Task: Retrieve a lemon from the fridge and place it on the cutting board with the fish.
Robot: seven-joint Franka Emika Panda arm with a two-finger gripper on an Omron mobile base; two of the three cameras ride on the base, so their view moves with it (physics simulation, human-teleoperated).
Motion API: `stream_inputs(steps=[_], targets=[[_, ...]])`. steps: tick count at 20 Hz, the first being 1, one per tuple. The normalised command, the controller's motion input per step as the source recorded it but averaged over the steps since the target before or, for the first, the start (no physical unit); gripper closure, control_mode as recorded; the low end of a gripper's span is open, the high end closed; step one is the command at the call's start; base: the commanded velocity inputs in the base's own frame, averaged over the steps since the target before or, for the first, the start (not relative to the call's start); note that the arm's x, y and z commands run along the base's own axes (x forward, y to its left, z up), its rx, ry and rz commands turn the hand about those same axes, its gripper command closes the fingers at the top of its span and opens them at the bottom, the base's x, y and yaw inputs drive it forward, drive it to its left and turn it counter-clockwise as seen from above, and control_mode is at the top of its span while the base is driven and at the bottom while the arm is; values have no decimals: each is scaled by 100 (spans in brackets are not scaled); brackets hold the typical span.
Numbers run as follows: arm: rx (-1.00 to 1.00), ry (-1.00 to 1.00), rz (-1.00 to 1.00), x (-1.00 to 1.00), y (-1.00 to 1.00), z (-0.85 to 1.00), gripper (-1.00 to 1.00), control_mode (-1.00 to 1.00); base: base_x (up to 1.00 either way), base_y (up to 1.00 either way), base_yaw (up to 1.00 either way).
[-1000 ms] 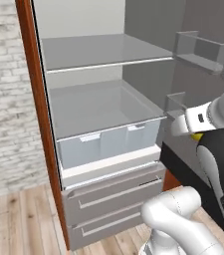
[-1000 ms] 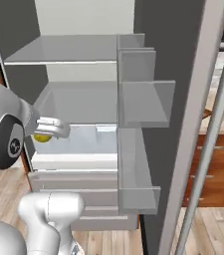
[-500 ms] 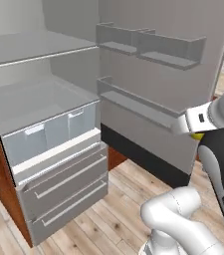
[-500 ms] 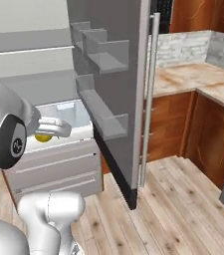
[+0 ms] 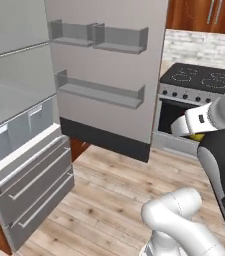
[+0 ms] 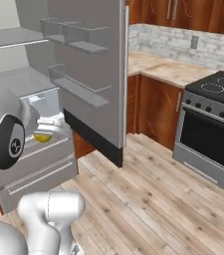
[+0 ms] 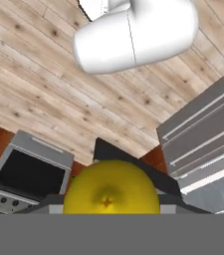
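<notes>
1. Yellow fills the bottom of the hand view: the lemon (image 7: 111,187) sits right at the camera, clamped in the gripper (image 6: 45,135) and carried clear of the fridge (image 5: 19,130). From the right base view it shows as a small yellow shape under the white hand; from the left, as a sliver of yellow below the wrist.

2. Grip is the first risk. The fruit is round and smooth, and I cannot tell how much of it the fingers cover, so a sharp swing of the base or arm could roll it out onto the wood floor (image 6: 148,199).

3. Next out, the open fridge door (image 6: 88,69) stands close to the arm, its shelves (image 5: 101,92) jutting toward the robot. A wide turn could clip the door's edge and jolt the lemon loose.

4. Farther on, the stove (image 6: 210,129) and the counter (image 6: 163,67) lie across the floor. No cutting board or fish can be made out from here, so the drop spot is unconfirmed; heading for the wrong surface is the remaining hazard.
</notes>
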Motion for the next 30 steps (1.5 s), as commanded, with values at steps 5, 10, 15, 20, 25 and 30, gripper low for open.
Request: stream_inputs(steps=[5,10,15,20,25,30], targets=[[0,0,0,0,0,0,100,100,-96,0,-52],[0,0,0,0,0,0,100,100,-68,-18,-55],[0,0,0,0,0,0,100,100,-49,-22,-58],[0,0,0,0,0,0,100,100,0,0,-51],[0,0,0,0,0,0,100,100,37,5,-34],[0,0,0,0,0,0,100,100,47,-3,-12]])
